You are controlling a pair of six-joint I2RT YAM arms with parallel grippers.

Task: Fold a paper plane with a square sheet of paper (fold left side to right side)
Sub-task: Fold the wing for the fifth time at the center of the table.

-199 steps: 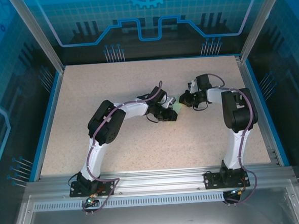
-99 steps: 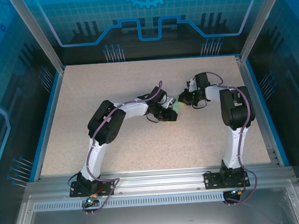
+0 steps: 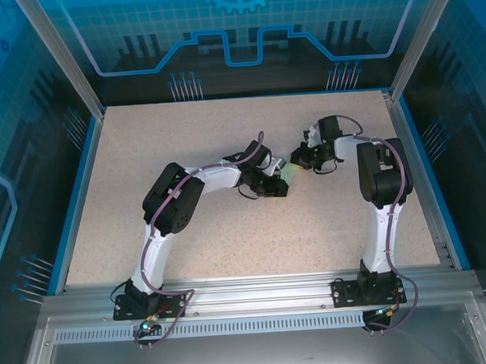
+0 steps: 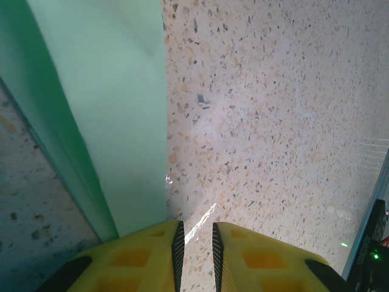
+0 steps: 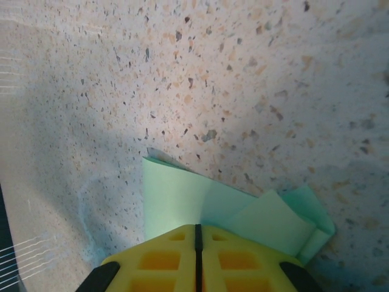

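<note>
Crowding folded paper [image 3: 286, 173]: L tool [image 4: 194, 228] & R tool [image 5: 196, 229], speckled tabletop [image 3: 142, 147] around.

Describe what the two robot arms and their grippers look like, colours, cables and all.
Both the left arm and right arm have white links, bulky black joint housings and black bases. A purple cable loops along each. The left gripper and right gripper have yellow plastic fingers moulded with rectangular recesses; the left's inner faces carry black ribbed pads.
</note>
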